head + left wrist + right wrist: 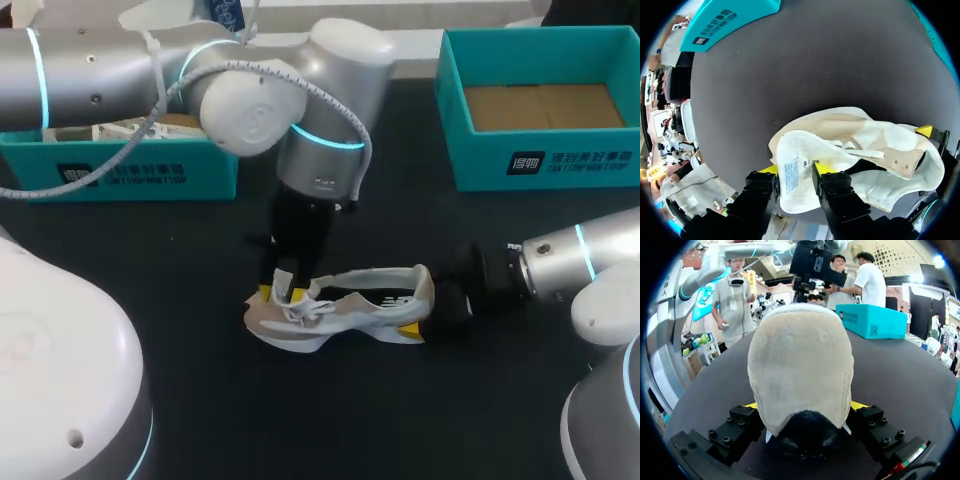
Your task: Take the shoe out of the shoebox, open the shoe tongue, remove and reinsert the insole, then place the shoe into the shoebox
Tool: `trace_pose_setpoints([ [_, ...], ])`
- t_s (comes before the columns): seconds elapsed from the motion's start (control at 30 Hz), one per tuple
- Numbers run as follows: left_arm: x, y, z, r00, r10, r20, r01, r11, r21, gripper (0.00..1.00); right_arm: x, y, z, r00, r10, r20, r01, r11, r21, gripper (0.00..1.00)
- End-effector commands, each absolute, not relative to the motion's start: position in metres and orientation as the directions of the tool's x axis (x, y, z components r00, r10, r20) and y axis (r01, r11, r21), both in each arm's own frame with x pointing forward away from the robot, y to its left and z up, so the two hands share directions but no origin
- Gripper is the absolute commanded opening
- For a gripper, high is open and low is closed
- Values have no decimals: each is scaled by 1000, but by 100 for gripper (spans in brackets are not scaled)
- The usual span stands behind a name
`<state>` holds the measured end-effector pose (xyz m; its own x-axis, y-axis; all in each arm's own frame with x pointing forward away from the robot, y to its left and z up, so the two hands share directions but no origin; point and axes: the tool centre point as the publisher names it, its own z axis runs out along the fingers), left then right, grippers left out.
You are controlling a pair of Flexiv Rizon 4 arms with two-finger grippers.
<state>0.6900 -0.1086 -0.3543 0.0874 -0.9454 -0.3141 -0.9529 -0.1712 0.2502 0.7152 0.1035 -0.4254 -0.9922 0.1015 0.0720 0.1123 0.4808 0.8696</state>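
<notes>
A pale shoe (345,305) rests near the middle of the black surface (400,420). The left end effector (795,172), reaching down from above, pinches the tongue (795,187) between its yellow tips. The right end effector (805,407) clamps the heel (800,365) from both sides. An open teal shoebox (540,165) sits at the far right corner.

Shoe (800,365): heel in matt, napped, suede-like beige material. Its tongue (795,175) is lined with fuzzy white cloth. Table (300,420): matt black, finely speckled. Shoebox (480,160): smooth teal cardboard, bare brown board inside. Left arm (260,100): smooth, satin silver shell.
</notes>
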Motion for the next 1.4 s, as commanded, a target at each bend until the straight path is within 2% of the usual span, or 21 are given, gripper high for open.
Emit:
trace_pose_setpoints([
  [0.03, 692, -101, -368, 108, -941, -321, -947, -196, 256, 80, 716, 108, -437, -992, 102, 74, 114, 483, 868, 0],
  [0.13, 692, -93, -373, 128, -931, -341, -943, -221, 249, 98, 716, 108, -437, -992, 102, 74, 114, 483, 868, 0],
  [0.17, 692, -91, -374, 136, -929, -345, -939, -232, 255, 100, 716, 108, -437, -992, 102, 74, 114, 483, 868, 0],
  [0.47, 693, -85, -366, 171, -933, -317, -928, -261, 267, 100, 716, 108, -437, -992, 102, 74, 114, 483, 868, 0],
  [0.73, 691, -97, -315, 120, -973, -196, -945, -173, 278, 100, 716, 108, -437, -992, 102, 74, 114, 483, 868, 0],
  [0.97, 690, -104, -286, 16, -986, -166, -941, -71, 331, 100, 716, 108, -437, -992, 102, 74, 114, 483, 868, 0],
  [1.03, 691, -110, -277, -87, -984, -157, -934, 25, 357, 100, 716, 108, -437, -992, 102, 74, 114, 483, 868, 0],
  [1.13, 693, -119, -264, -311, -943, -123, -893, 245, 377, 100, 716, 108, -437, -992, 102, 74, 114, 483, 868, 0],
  [1.2, 694, -123, -257, -524, -846, -101, -821, 470, 325, 100, 716, 108, -437, -992, 102, 74, 114, 483, 868, 0],
  [1.27, 698, -127, -253, -672, -733, -107, -728, 626, 278, 100, 716, 108, -437, -992, 102, 74, 114, 483, 868, 0],
  [1.33, 705, -134, -246, -769, -636, -65, -626, 729, 277, 100, 716, 108, -437, -992, 102, 74, 114, 483, 868, 0],
  [1.4, 710, -143, -241, -810, -576, -112, -586, 785, 200, 100, 716, 108, -437, -992, 102, 74, 114, 483, 868, 0],
])
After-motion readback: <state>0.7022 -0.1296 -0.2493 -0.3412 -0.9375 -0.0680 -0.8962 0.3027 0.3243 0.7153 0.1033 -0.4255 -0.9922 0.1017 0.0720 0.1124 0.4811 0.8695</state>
